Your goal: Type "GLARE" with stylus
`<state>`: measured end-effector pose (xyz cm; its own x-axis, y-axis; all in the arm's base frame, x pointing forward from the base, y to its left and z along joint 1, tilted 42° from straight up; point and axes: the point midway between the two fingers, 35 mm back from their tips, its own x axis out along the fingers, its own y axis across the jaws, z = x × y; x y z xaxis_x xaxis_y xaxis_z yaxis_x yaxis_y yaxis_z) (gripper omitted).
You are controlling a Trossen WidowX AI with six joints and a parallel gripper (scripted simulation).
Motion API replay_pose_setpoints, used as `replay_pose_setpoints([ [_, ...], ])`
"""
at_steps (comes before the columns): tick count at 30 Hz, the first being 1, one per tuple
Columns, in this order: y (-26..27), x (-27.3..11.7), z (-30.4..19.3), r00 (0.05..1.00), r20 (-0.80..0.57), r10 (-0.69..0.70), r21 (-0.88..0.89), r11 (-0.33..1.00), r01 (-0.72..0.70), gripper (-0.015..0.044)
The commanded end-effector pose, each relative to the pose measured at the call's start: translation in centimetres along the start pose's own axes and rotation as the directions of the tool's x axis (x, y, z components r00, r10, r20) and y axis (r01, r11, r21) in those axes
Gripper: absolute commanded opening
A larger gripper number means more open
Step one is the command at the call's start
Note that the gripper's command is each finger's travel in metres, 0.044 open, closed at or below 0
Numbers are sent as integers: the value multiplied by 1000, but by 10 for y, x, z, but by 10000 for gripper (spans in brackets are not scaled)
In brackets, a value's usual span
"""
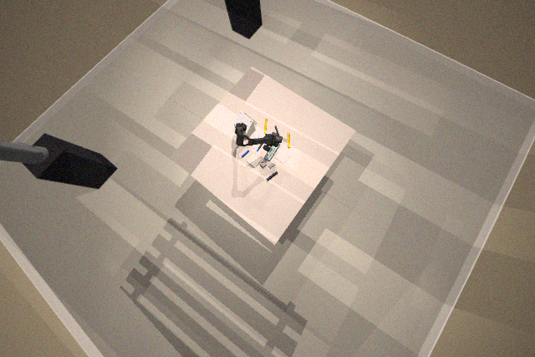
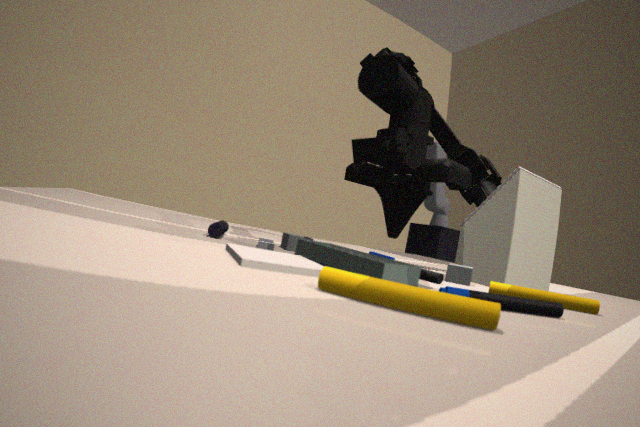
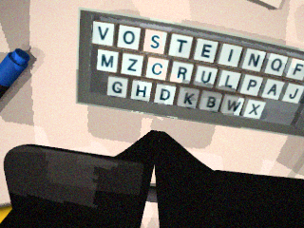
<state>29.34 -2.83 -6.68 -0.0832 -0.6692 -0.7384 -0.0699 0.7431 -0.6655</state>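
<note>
The keyboard [image 1: 272,153] [image 2: 341,258] [image 3: 85,62] is a dark grey-green tray with white letter keys in three rows. G is at the left of the front row; L, A, R and E show in the rows behind. My gripper [image 2: 393,235] [image 3: 157,138] is shut with nothing between its fingertips. It hangs above the desk, in the wrist view just in front of the keyboard's front edge. A black pen with a blue end [image 1: 277,130] [image 2: 516,303] [image 3: 18,63] lies on the desk beyond the keyboard's left end. Which pen is the stylus, I cannot tell.
Yellow cylinders [image 1: 288,140] [image 1: 265,125] [image 2: 408,298] [image 2: 545,298] lie near the pen. A blue pen [image 1: 245,154] lies on the arm's other side. A pale wedge-shaped block [image 2: 532,231] stands by the arm's base. Small grey blocks [image 1: 271,165] and a dark cylinder [image 1: 272,176] [image 2: 218,229] lie beyond the keyboard.
</note>
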Motion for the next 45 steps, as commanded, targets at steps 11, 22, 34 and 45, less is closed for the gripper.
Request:
replay_pose_setpoints([
  [11, 2, -41, 6, 999, 39, 7, 6, 1000, -7, 0],
  [22, 2, -41, 5, 999, 35, 6, 7, 1000, -7, 0],
  [34, -23, -36, -4, 998, 42, -36, 177, 984, 28, 131],
  [45, -149, -9, -106, 941, -19, -337, 956, 269, 116, 150],
])
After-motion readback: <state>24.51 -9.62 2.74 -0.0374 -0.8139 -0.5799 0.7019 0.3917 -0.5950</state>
